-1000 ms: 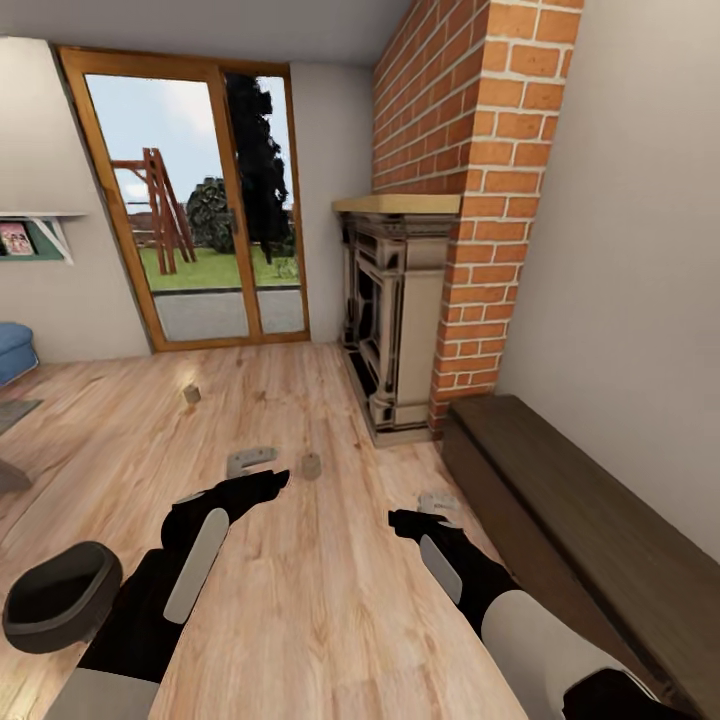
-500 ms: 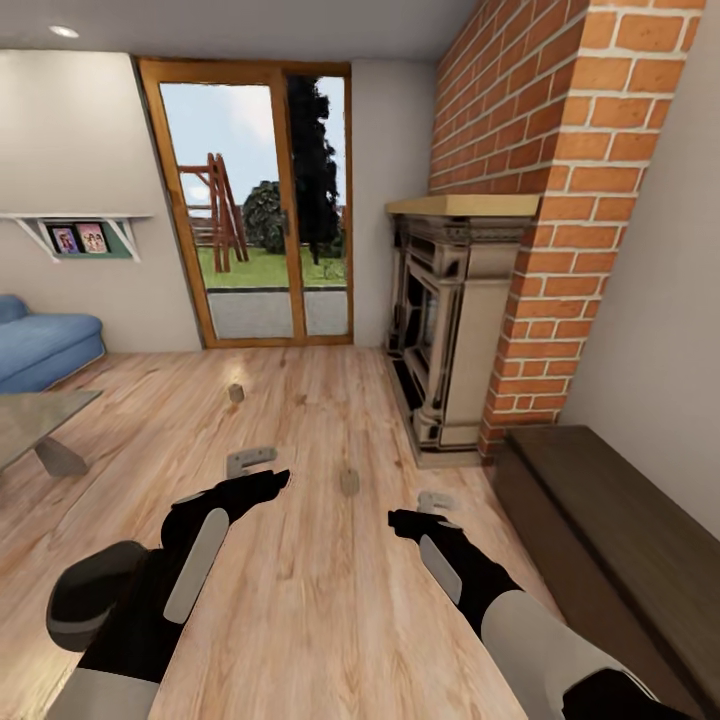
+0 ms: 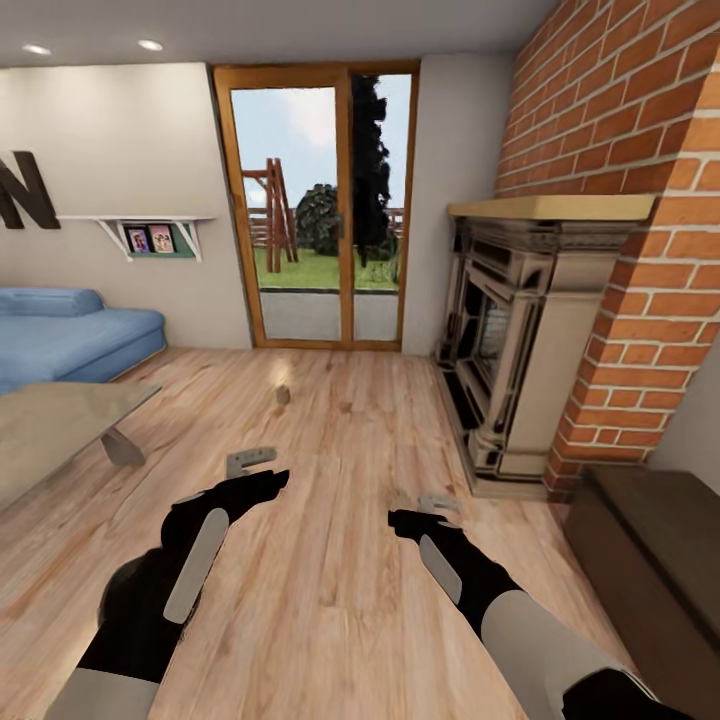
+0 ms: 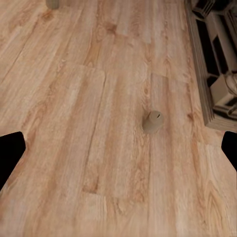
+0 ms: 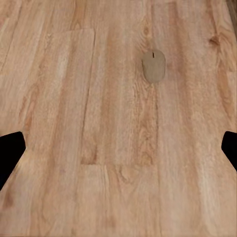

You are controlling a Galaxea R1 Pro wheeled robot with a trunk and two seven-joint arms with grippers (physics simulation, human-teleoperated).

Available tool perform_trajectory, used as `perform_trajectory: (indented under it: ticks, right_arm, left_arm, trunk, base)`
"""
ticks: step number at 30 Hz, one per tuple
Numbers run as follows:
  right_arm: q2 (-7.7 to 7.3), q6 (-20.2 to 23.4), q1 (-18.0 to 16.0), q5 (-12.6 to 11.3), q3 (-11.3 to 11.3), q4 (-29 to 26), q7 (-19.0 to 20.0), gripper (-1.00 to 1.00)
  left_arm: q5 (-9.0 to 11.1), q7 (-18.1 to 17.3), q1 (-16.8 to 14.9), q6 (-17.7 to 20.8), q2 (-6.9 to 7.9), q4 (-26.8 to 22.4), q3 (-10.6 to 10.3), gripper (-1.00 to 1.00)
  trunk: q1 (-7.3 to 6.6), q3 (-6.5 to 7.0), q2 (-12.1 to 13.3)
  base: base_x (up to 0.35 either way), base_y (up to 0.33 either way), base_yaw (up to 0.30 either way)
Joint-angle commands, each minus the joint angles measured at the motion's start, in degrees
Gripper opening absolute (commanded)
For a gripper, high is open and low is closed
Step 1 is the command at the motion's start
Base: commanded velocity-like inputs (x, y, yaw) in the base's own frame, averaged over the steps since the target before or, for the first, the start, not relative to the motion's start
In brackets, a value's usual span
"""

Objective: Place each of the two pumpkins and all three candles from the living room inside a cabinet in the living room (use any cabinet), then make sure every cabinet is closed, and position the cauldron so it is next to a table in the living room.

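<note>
One beige candle (image 3: 283, 395) stands far out on the wood floor, toward the glass door. A second candle (image 4: 153, 122) stands on the planks between my two arms; the right wrist view looks down on the top of the candle (image 5: 154, 66). The far candle (image 4: 52, 3) is cut by the edge of the left wrist view. My left gripper (image 3: 250, 462) and right gripper (image 3: 437, 503) hover open and empty above the floor. The dark brown cabinet (image 3: 655, 560) runs along the right wall. The black cauldron (image 3: 122, 588) peeks out behind my left forearm. The pumpkins are out of view.
The stone-coloured fireplace (image 3: 520, 350) under a brick chimney stands right of centre. A glass-topped table (image 3: 50, 430) and a blue sofa (image 3: 70, 335) are at the left. A wood-framed glass door (image 3: 315, 210) closes the far wall.
The camera has swung left, so the whole scene slid right: the sofa and table came into view and the cabinet moved toward the edge. Both arms keep the same pose.
</note>
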Motion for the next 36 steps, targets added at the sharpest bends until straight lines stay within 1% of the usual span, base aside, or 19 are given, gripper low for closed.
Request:
perform_trajectory:
  ticks: [1, 14, 26, 32, 36]
  right_arm:
    - [-0.05, 0.21, -0.04, -0.54, 0.43, -0.1, -0.54, 1.0]
    - [-0.07, 0.21, -0.04, -0.54, 0.43, -0.12, -0.45, 1.0]
    - [-0.11, 0.21, -0.04, -0.56, 0.43, -0.12, -0.2, 1.0]
    - [-0.08, 0.21, -0.04, -0.54, 0.43, -0.12, -0.19, 1.0]
    - [-0.06, 0.21, -0.04, -0.52, 0.43, -0.12, -0.19, 1.0]
  left_arm:
    - [0.6, 0.57, -0.04, 0.11, 0.05, -0.05, -0.1, 1.0]
    - [0.6, 0.57, -0.04, 0.11, 0.06, -0.05, -0.14, 1.0]
    - [0.7, 0.73, -0.04, 0.11, -0.25, -0.24, -0.2, 1.0]
    - [0.69, 0.74, -0.04, 0.11, -0.13, -0.39, -0.15, 1.0]
    - [0.63, 0.74, -0.04, 0.11, -0.13, -0.33, -0.16, 1.0]
  trunk:
    - [0.03, -0.04, -0.03]
    - [0.03, 0.28, -0.03]
    - [0.03, 0.59, -0.03]
    - [0.03, 0.79, -0.03]
    - [0.03, 0.93, -0.03]
  base:
    - [0.308, 0.121, 0.287]
    - [0.287, 0.097, 0.287]
    - [0.022, 0.003, 0.286]
    - [0.003, 0.0, 0.284]
    - [0.14, 0.0, 0.284]
